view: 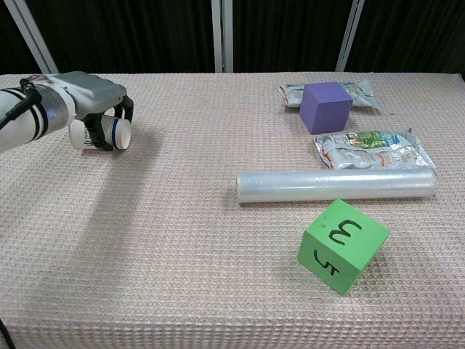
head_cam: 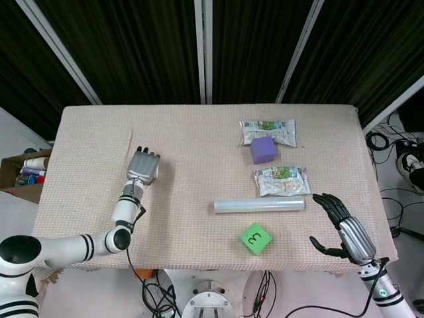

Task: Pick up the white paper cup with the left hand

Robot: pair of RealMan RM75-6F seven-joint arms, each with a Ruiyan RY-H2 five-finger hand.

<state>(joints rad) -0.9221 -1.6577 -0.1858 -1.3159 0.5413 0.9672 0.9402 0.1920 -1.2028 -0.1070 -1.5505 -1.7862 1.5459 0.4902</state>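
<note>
— White paper cup with a blue band (view: 102, 134), lying on its side on the left part of the beige woven tablecloth (head_cam: 192, 146); closed base turned toward table centre.

— Left hand (head_cam: 143, 168)?

— Draped over the cup from above, silver back uppermost, dark fingers (view: 124, 109) curled down around the cup's sides. In the head view, almost all of the cup hidden under the palm. Cup apparently resting on the cloth; firm grip or mere contact impossible to tell.

— Right hand (head_cam: 344, 228)?

— Near the table's right front corner, fingers spread wide, holding nothing.

— Elsewhere on the table?

— Clear plastic film roll (view: 336, 185) lying crosswise, green foam cube marked "3" (view: 343, 245) just in front. Two crinkled foil snack packets (head_cam: 282, 181) behind the roll, purple foam cube (view: 326, 107) resting against the farther packet. All well apart from the cup.
</note>
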